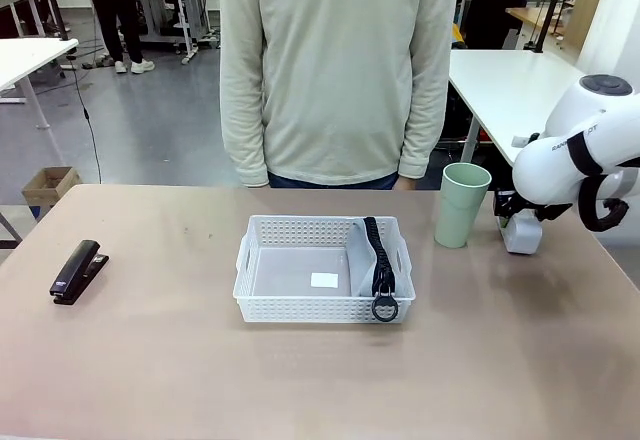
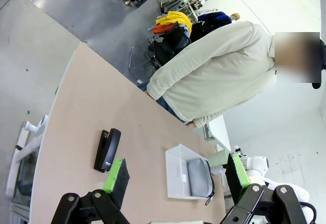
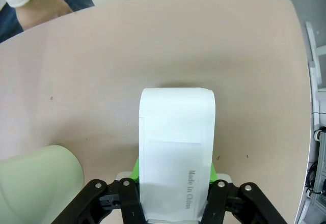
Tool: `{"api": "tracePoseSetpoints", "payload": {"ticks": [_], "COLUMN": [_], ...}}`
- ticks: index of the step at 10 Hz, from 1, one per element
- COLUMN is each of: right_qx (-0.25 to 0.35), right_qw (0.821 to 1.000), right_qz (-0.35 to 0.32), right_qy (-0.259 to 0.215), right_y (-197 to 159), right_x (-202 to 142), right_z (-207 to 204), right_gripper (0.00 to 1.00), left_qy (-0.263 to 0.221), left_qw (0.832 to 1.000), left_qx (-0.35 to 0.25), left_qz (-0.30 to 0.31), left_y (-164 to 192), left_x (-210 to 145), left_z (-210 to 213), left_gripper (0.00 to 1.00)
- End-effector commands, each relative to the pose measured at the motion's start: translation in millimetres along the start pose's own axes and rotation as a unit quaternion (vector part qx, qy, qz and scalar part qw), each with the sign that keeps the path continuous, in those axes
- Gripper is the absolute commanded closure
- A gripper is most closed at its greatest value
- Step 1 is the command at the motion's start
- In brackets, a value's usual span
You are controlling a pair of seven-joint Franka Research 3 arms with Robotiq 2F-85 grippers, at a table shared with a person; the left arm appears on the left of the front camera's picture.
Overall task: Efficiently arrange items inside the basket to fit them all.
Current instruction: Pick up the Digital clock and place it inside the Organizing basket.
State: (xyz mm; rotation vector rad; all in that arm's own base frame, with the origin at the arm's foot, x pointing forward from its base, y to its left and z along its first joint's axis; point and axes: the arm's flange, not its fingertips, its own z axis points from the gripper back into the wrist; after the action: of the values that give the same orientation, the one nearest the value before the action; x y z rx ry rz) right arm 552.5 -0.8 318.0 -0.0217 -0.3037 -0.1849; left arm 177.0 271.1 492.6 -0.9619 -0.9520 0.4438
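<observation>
At table's right edge, right gripper (image 3: 174, 170) clamps the small white box (image 3: 175, 127), pads on its sides. Box's long axis runs away from the wrist. Side print reads "Made in China". Basket (image 1: 320, 308) lies leftward, beyond the pale green cup (image 1: 462, 205). Left gripper (image 2: 175, 175) hangs spread wide and empty.

A lab: white workbenches (image 1: 505, 80), trailing cable (image 1: 88, 120), white robot arm (image 1: 575, 150).

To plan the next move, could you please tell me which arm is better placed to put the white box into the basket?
Right: the right hand grips the white box beside the cup; the left hand hangs open nearer the stapler.
</observation>
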Motion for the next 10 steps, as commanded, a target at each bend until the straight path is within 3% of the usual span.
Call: {"api": "tracePoseSetpoints", "payload": {"ticks": [1,5,8,10], "right_qx": [-0.005,0.013,0.072,0.103], "right_qw": [1.000,0.999,0.997,0.993], "right_qz": [-0.020,-0.037,-0.019,0.026], "right_qy": [0.000,0.004,0.036,0.060], "right_y": [4,-8,-28,-37], "right_x": [-3,2,-3,-52], "right_z": [-2,18,136,222], "right_gripper": [1.00,1.00,1.00,1.00], "left_qy": [-0.004,-0.004,-0.004,-0.004], "left_qw": [1.000,1.000,1.000,1.000], "left_qx": [-0.007,-0.007,-0.007,-0.007], "left_qz": [-0.012,-0.012,-0.012,-0.012], "left_y": [1,1,1,1], "left_x": [2,2,2,2], "left_z": [-1,-1,-1,-1], "left_gripper": [0.00,0.00,0.00,0.00]}}
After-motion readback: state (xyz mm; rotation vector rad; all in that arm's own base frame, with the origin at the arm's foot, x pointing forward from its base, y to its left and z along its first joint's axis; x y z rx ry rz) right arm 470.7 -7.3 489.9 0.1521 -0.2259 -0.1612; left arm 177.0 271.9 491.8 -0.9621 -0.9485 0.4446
